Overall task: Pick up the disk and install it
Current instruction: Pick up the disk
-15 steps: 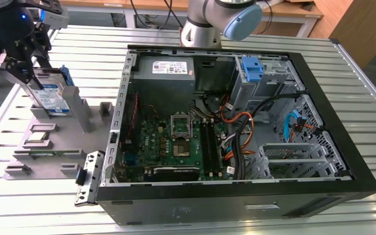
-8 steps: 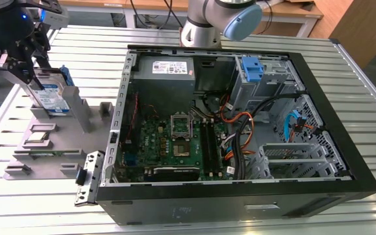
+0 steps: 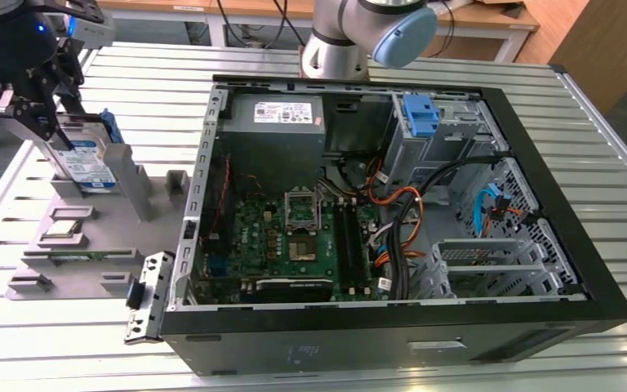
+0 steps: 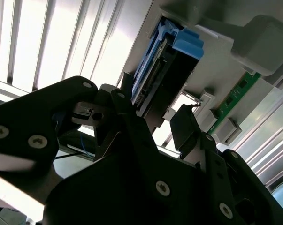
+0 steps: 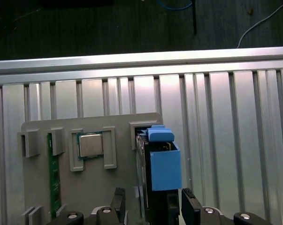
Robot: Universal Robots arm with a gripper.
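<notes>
The disk is a silver drive with a white-and-blue label in a blue carrier. It stands on edge in a slot of the grey holder, at the exterior view's left. My gripper hangs over its upper end. In both wrist views the black fingers straddle the disk, one on each flat side. The gripper is open, with a small gap showing at one finger. The blue handle end is up beside the gripper.
The grey holder also carries a processor chip and a green memory stick. The open computer case lies at the exterior view's right, with a grey drive cage topped by a blue bracket. Everything rests on a slatted metal table.
</notes>
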